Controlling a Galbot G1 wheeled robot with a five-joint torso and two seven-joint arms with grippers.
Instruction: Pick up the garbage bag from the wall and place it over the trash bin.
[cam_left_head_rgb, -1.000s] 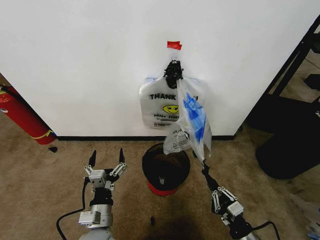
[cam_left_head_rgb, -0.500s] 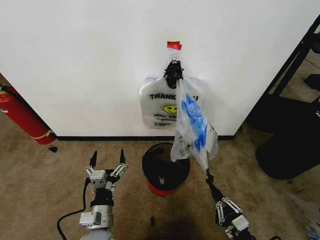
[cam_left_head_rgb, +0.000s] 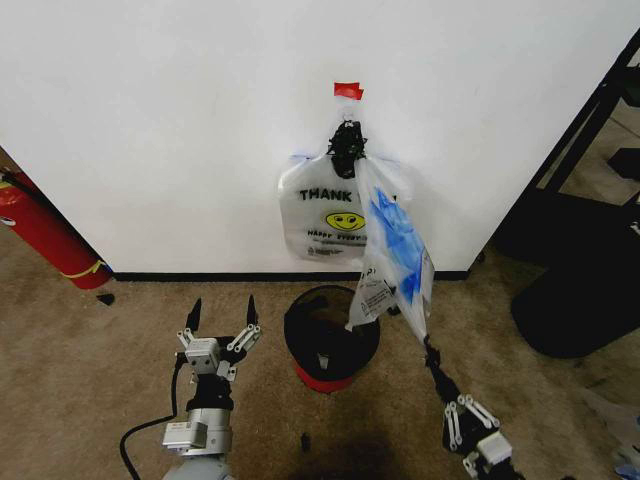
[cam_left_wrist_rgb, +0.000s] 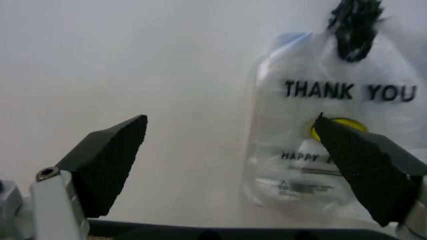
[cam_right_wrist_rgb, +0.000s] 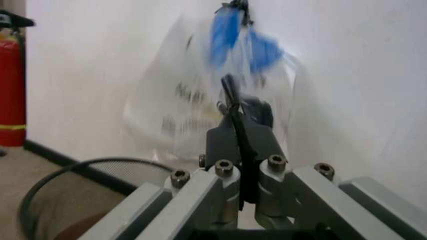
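Left gripper (cam_left_head_rgb: 222, 307) is moving, raised and pointing level at the white wall, left of the bin, black fingers spread wide with nothing between them. Next over, the small round black mesh trash bin with a red base (cam_left_head_rgb: 331, 347) sits by the plain white wall (cam_left_head_rgb: 180, 120). Above it the flat bundle of "THANK YOU" smiley bags (cam_left_head_rgb: 322, 212) hangs from a black knot (cam_left_head_rgb: 346, 140). Right gripper (cam_left_head_rgb: 432, 352) has its fingers pinched tight on the bottom corner of the thin crinkly translucent white garbage bag with blue handle loops (cam_left_head_rgb: 392, 255), which stretches taut from the knot down to the right of the bin. Honestly the worry: its top looks hooked at the knot, so more pulling could tear the thin plastic or let it slip out of the pinch. It might drag the whole bundle off too.
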